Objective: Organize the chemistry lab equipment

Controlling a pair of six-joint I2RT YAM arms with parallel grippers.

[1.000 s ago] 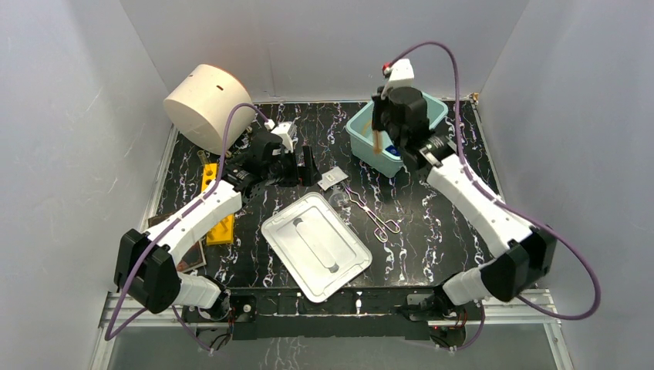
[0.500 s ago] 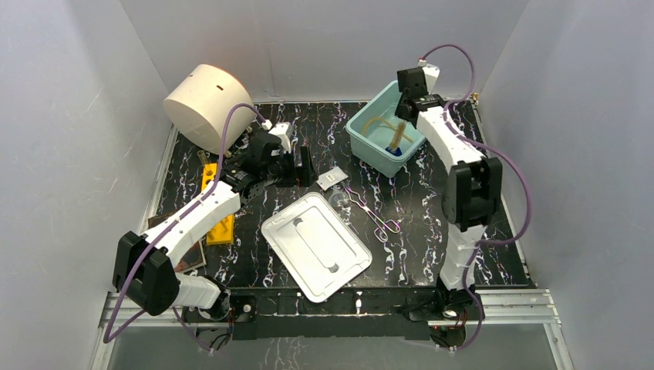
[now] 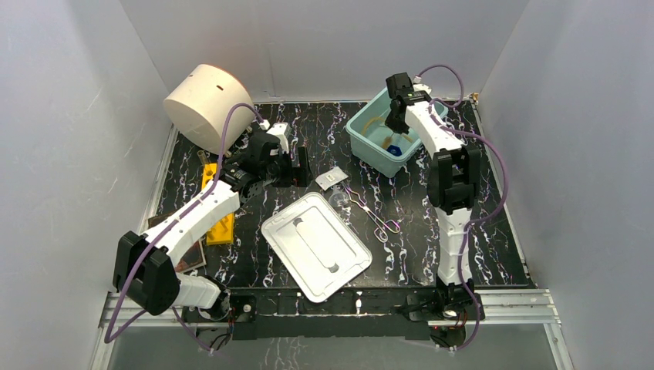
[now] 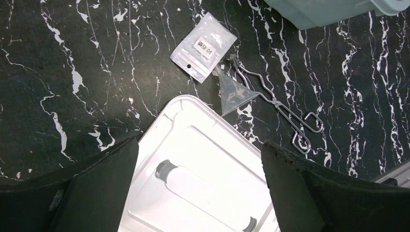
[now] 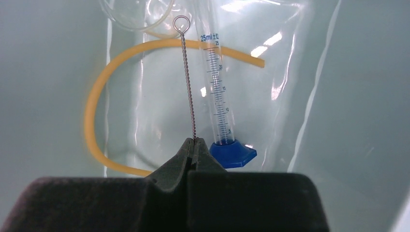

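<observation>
We see the white lid [image 3: 316, 247] toward 6 o'clock on the table [image 3: 324, 127] and the teal bin [image 3: 361, 143] at 1 o'clock. In the bin lie tan tubing [image 5: 96, 96], a graduated cylinder [image 5: 218, 96] and a twisted wire [image 5: 188, 82] — our right gripper [image 5: 194, 145] is clamped on that wire. Tongs [image 4: 275, 104], a clear funnel [image 4: 234, 93] and a packet [image 4: 204, 47] lie between lid and bin. Above them hovers our left gripper [image 4: 197, 145], jaws apart.
</observation>
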